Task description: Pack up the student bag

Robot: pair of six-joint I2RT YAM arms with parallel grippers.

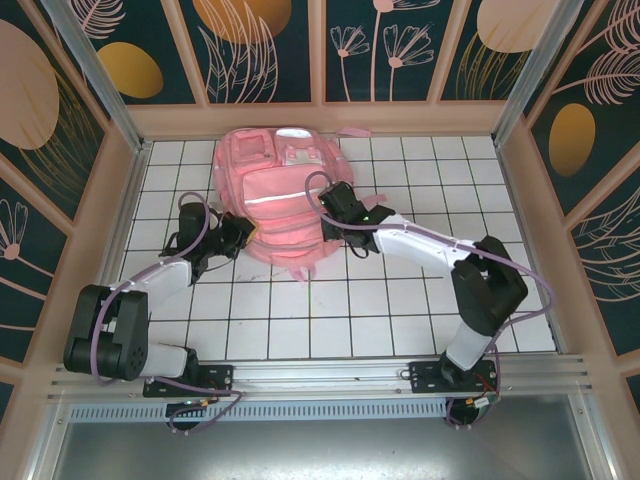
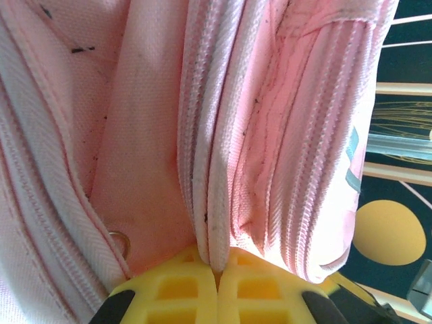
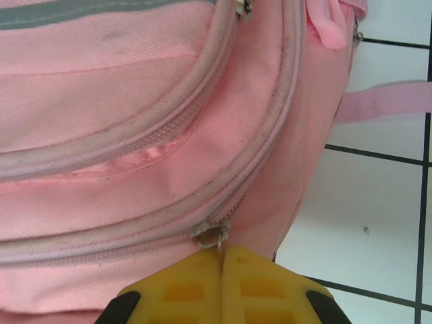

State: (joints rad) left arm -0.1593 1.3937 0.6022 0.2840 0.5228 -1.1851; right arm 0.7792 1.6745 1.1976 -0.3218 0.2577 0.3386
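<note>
Bag (image 1: 280, 195), pink, lies flat on the tiled table (image 1: 400, 320), at the far middle. We see the left gripper (image 2: 217, 275) at its near left side, jaws pressed together on a ridge of the fabric seam. The right gripper (image 3: 221, 255) is at the near right side, jaws together, pinching the metal zip pull (image 3: 210, 236).
</note>
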